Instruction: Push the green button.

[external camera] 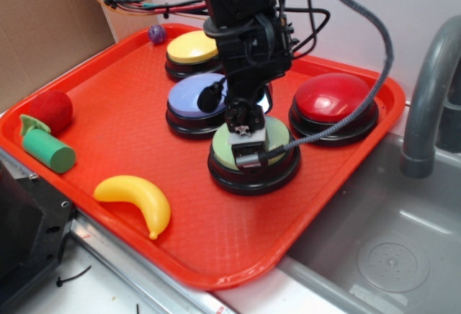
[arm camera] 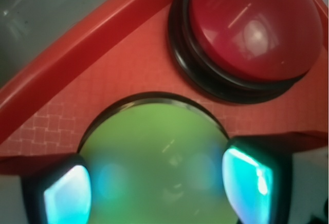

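With our gripper (external camera: 246, 143) standing on the green button (external camera: 279, 139) at the near middle of the red tray (external camera: 122, 76), jaws spread wide holding nothing, we should press straight down, centred, though actual contact seems likely, not certain.

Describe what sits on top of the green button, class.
The end effector rests over the green button's dome, covering its middle; whether it touches is hidden. Only the pale rim and black base show.
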`<move>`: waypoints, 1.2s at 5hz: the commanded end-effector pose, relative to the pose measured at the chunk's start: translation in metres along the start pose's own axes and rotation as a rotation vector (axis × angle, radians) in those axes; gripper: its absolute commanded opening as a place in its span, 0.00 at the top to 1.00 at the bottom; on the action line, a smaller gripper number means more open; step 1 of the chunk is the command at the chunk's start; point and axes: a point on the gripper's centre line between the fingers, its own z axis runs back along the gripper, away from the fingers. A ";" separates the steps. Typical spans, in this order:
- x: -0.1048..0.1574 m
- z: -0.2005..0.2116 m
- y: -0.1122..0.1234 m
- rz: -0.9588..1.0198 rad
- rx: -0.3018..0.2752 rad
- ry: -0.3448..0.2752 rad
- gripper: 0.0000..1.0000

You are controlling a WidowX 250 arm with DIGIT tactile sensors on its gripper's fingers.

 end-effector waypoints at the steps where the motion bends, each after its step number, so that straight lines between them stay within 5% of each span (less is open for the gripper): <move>1: -0.004 0.028 -0.007 0.010 0.041 0.042 0.00; 3: -0.006 0.050 -0.008 0.035 0.004 0.082 0.00; 6: -0.016 0.087 -0.010 0.066 0.025 0.045 0.00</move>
